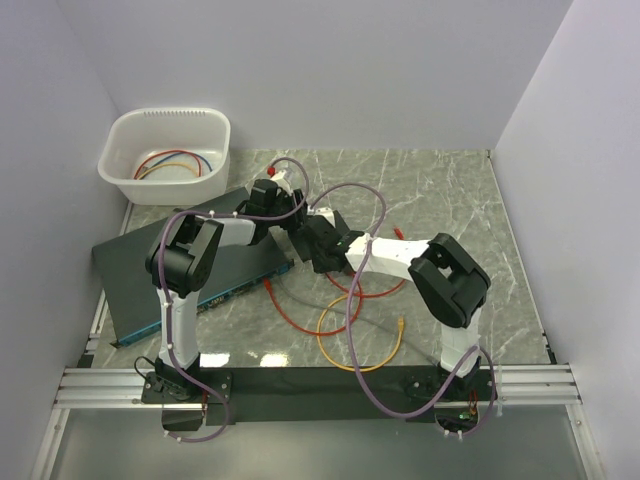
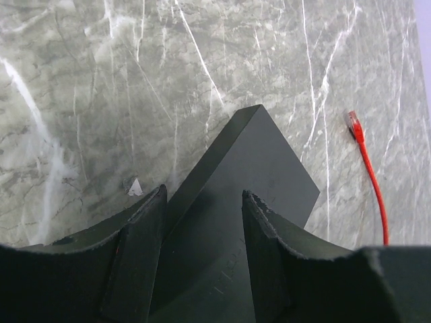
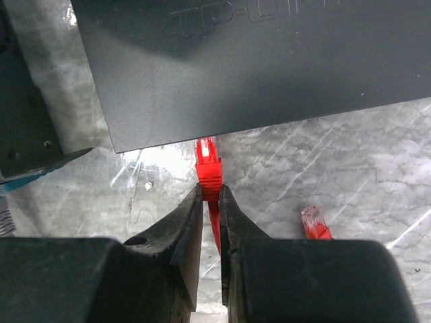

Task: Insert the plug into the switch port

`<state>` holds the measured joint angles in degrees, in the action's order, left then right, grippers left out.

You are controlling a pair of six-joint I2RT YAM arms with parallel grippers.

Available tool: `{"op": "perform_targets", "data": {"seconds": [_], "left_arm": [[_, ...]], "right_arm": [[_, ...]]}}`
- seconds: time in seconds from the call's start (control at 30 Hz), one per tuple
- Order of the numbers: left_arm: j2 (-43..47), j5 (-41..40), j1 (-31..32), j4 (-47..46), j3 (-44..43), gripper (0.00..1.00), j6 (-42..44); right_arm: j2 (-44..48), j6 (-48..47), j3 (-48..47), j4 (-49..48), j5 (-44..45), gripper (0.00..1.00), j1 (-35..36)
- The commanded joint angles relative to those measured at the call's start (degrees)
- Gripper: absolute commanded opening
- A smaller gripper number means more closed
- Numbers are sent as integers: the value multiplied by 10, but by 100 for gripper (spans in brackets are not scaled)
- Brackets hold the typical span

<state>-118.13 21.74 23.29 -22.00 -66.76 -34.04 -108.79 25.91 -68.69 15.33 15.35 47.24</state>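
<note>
My right gripper point(image 3: 210, 190) is shut on the red cable point(image 3: 207, 161) just behind its clear-tipped plug. The tip points at the near edge of a small black box point(image 3: 236, 67) marked TP-LINK and almost touches it. My left gripper point(image 2: 202, 194) is open, its fingers spread over that box point(image 2: 249, 168). In the top view both grippers, left point(image 1: 285, 215) and right point(image 1: 315, 245), meet off the right end of the large black switch point(image 1: 150, 280). Its teal front face point(image 1: 225, 297) faces the near side; the ports are too small to make out. The held cable's plug is hidden there.
A loose red plug point(image 3: 315, 223) lies on the marble to the right of my right gripper. Another red plug point(image 1: 268, 285) lies by the switch's teal face. An orange-yellow cable point(image 1: 350, 340) loops in front. A white basin point(image 1: 165, 155) holding cables stands far left.
</note>
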Motion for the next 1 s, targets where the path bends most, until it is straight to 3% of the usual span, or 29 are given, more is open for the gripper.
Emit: {"op": "perform_targets", "data": {"seconds": [0.0, 0.3, 0.73, 0.97], "left_arm": [[-4, 56, 22, 24, 7, 54, 27], [-16, 117, 26, 46, 9, 53, 88], [-24, 137, 28, 74, 17, 48, 127], [-27, 129, 35, 85, 17, 47, 143]], "right_arm": [[-5, -3, -29, -33, 11, 0, -10], [11, -60, -40, -57, 18, 0, -12], [-49, -68, -147, -58, 14, 0, -24], [-28, -69, -135, -92, 14, 0, -27]]}}
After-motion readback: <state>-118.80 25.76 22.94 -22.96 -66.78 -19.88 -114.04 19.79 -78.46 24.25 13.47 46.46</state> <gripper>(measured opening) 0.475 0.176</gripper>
